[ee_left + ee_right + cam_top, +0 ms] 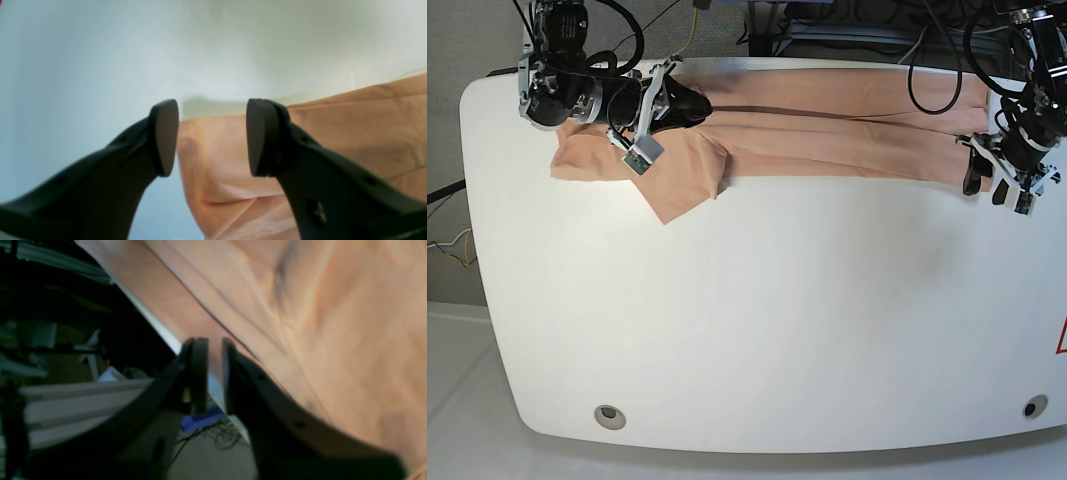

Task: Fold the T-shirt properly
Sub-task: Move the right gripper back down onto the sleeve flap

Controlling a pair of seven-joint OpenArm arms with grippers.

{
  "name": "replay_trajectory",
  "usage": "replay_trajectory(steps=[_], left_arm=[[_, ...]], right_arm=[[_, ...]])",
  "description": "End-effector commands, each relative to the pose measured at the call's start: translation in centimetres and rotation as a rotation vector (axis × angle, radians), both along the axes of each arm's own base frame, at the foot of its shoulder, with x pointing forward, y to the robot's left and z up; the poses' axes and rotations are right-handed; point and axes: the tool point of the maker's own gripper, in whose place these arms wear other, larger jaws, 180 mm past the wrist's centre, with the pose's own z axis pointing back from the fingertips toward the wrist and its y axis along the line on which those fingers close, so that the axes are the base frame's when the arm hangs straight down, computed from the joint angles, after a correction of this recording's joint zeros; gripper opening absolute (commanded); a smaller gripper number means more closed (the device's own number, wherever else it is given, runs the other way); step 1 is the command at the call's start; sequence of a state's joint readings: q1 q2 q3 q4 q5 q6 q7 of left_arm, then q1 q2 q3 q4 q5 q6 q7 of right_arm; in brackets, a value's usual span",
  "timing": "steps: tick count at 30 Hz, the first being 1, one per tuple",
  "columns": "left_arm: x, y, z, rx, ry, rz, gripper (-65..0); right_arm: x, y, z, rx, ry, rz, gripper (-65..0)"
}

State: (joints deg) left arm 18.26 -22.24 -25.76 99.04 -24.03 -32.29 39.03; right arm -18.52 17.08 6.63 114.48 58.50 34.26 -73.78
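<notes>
At the left of the base view, the right gripper [695, 103] is raised at the far edge of the white table [757, 320], its jaws a narrow slit apart; in its wrist view peach cloth shows through the gap, but whether the pads pinch it cannot be told. The T-shirt [827, 125] stretches from that claw as a long folded band along the far edge, with a sleeve flap spilling toward the near side just below the claw. At the band's other end the left gripper [975, 165] stands with jaws wide, nothing between them, and a cloth corner just beyond the fingertips [165, 136].
</notes>
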Motion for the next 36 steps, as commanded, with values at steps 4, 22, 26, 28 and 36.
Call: replay_trajectory(steps=[4,22,26,28,36], left_arm=[[0.5,0.0,1.2,0.003,-0.041,-0.013,-34.1],[-0.1,0.2,0.7,0.010,-0.026,-0.002,-34.3],[-0.2,0.3,0.7,0.009,-0.026,0.001,-34.3],[0.1,0.3,1.0,0.012,-0.038,0.002,-34.3],[0.4,0.4,1.3,0.012,-0.048,0.004,-34.1]], right_arm=[[1.4,-0.4,0.9,-0.021,-0.087,-0.029,-43.5],[6.4,0.3,-5.0,-0.315,-0.109,-0.078,-65.0],[6.7,1.2,-6.0,-0.296,-0.082,-0.046,-65.0],[7.0,2.4,-6.3,-0.268,-0.064,-0.027,-59.4],[7.9,2.9,-5.4,-0.187,-0.056,-0.055,-42.2]])
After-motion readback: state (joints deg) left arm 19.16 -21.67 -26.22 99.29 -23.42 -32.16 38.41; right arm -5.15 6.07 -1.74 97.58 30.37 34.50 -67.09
